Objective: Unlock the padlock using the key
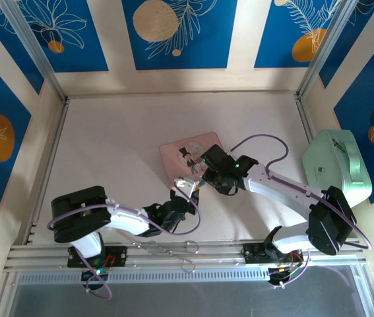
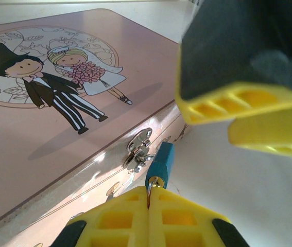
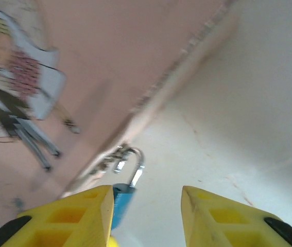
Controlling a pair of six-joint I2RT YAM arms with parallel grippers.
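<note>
The small blue-teal padlock (image 2: 162, 160) hangs by its silver shackle (image 3: 137, 165) from the hasp (image 2: 139, 145) on the front wall of the pink illustrated box (image 1: 188, 153). The thin silvery key (image 2: 154, 183) sits in the keyhole at the padlock's bottom end. My left gripper (image 2: 148, 196) is shut on the key's head, right below the padlock. My right gripper (image 3: 146, 190) hovers open just above; the padlock (image 3: 121, 203) is clear of its fingers, and nothing is gripped. In the top view the left gripper (image 1: 185, 197) and the right gripper (image 1: 204, 178) meet at the box's near edge.
A mint-green case (image 1: 337, 165) stands at the table's right edge. A looped metal tool (image 1: 185, 248) lies by the near rail between the arm bases. The yellow fingers (image 2: 241, 101) of the right gripper hang close over the left wrist's view.
</note>
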